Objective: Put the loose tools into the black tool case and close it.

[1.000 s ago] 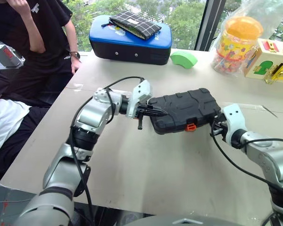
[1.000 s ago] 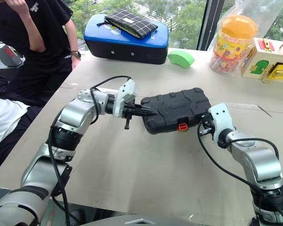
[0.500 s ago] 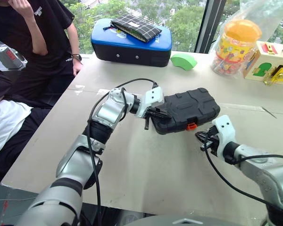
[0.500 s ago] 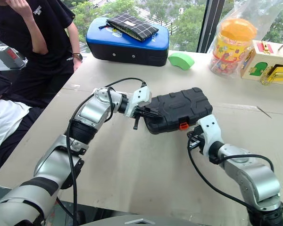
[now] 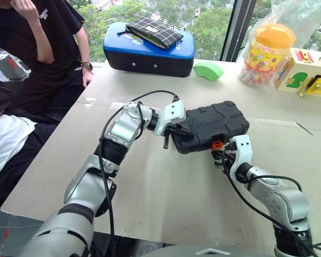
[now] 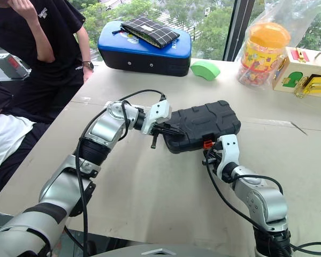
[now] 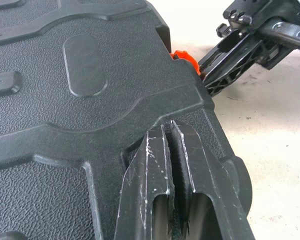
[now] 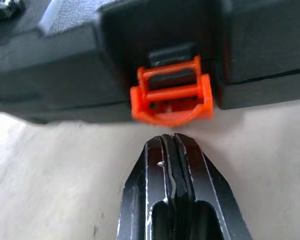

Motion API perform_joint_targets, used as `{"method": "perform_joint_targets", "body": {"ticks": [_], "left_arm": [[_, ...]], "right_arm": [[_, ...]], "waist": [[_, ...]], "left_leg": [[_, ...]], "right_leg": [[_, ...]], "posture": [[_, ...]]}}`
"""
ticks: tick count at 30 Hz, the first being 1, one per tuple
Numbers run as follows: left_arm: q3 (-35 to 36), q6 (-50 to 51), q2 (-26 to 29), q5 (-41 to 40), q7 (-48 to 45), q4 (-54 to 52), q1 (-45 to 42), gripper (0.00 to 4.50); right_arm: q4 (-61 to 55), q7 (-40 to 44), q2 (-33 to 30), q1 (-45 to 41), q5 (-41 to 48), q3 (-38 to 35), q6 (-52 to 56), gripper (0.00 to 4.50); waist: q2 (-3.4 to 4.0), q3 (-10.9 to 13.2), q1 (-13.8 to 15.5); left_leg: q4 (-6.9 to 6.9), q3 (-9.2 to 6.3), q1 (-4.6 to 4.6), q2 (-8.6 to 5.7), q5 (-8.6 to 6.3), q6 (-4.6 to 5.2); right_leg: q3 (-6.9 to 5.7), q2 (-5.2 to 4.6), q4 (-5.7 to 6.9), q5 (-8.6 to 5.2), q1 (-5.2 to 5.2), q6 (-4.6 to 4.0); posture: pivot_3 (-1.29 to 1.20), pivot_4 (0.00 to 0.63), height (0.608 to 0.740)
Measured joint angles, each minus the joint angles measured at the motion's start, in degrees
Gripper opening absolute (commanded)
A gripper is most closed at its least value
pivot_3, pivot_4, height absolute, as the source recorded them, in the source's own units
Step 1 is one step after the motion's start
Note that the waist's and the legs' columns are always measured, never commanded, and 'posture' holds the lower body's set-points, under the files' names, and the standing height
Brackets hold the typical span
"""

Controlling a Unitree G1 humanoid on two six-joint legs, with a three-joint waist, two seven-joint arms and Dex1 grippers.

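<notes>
The black tool case lies shut in the middle of the table, its ribbed lid up and its small orange latch on the front side. My left gripper is shut, and its fingertips rest on the lid at the case's left end. Low over the table in front of the case, my right gripper is shut. Its tips point at the orange latch and stop just short of it. The loose tools are out of view.
At the back stand a bigger blue-topped case with a checked pouch on it, a green block, an orange-lidded jar and a wooden toy box. A person stands at the table's left edge.
My right gripper has swung left from the case's right end to the front, just before the orange latch. The left gripper stays shut on the case's left end.
</notes>
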Motion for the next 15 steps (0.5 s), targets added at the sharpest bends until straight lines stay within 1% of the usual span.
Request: {"method": "perform_joint_targets", "body": {"ticks": [8, 11, 15], "left_arm": [[0.55, 0.03, 0.41, 0.32, 0.08, -0.83, 0.74, 0.16], [0.86, 0.04, 0.59, 0.33, 0.11, -0.90, 0.92, 0.16], [1.12, 0.03, 0.64, 0.37, 0.30, -1.03, 1.29, 0.16]], "right_arm": [[1.53, -0.31, 0.99, -0.32, 0.11, -0.50, -2.34, 0.00], [-0.94, -0.07, 0.59, -0.32, 2.25, -2.32, -0.72, 0.00], [-3.76, 0.16, -0.86, -0.53, 4.60, -2.73, 2.22, 0.00]], "waist": [[0.03, 0.00, -0.54], [0.08, 0.04, -0.76], [0.11, 0.05, -1.06]], "left_leg": [[0.01, -0.02, 0.00, 0.03, 0.00, 0.00], [0.00, -0.02, -0.01, 0.04, 0.00, 0.00], [0.00, -0.02, 0.00, 0.04, 0.00, 0.00]], "right_leg": [[0.01, -0.03, 0.07, 0.00, -0.01, 0.00], [0.01, -0.03, 0.07, 0.00, -0.02, 0.00], [0.03, -0.02, 0.09, 0.00, -0.02, 0.00]], "posture": [[0.00, 0.150, 0.740], [0.00, 0.150, 0.740], [0.00, 0.150, 0.740]]}}
